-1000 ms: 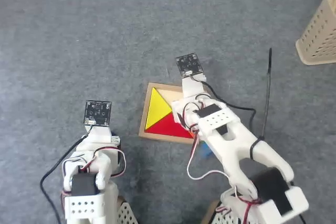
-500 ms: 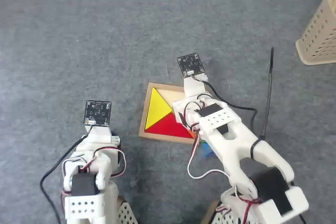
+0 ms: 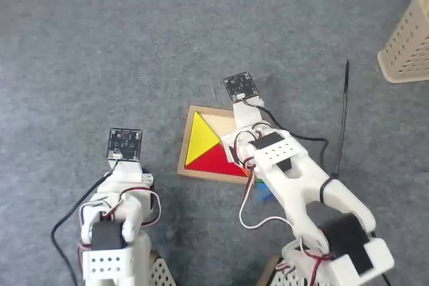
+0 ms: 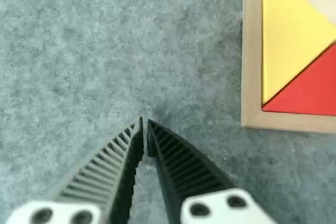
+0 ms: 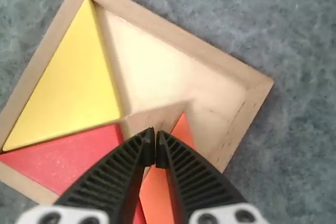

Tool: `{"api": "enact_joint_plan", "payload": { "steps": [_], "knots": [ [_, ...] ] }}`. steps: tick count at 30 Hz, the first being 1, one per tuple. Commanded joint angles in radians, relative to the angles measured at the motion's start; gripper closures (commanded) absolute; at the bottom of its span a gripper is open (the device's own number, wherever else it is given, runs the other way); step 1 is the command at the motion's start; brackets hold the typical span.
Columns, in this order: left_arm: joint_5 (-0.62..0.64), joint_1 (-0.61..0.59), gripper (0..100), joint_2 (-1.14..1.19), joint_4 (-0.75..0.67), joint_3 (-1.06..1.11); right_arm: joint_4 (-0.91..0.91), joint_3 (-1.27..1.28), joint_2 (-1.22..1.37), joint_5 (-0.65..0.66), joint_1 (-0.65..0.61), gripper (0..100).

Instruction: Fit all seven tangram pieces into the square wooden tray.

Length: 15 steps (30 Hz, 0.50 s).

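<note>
Grey, fuzzy felt is covering the tabletop, and the square wooden tray is lying near its middle, a pale raised rim running around a smooth blond floor. A large yellow triangle is sitting flat against one tray wall, edge to edge with a large red triangle. A smaller orange triangle is lying inside beside the red one, partly hidden under the right claw, whose ribbed black fingers are clenching together on nothing. The left claw is hanging over bare felt near a tray corner, likewise clenched and empty. A slatted beige basket is standing at the far right edge.
</note>
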Motion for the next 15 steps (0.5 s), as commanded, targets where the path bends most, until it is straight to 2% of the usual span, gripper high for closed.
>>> {"api": "enact_joint_plan", "payload": {
  "steps": [1, 6, 11, 15],
  "knots": [
    [-0.003, 0.005, 98, -0.018, 0.006, -0.010, 0.015, -0.028, -0.008, 0.018, 0.013, 99.1],
    [-0.003, 0.005, 98, -0.018, 0.006, -0.010, 0.074, -0.028, -0.008, 0.025, 0.013, 99.1],
    [-0.003, 0.005, 98, -0.018, 0.006, -0.010, 0.137, -0.023, -0.010, 0.095, -0.005, 99.1],
    [-0.003, 0.005, 98, -0.018, 0.006, -0.010, 0.151, -0.023, -0.021, 0.089, -0.027, 99.1]
  ]
}}
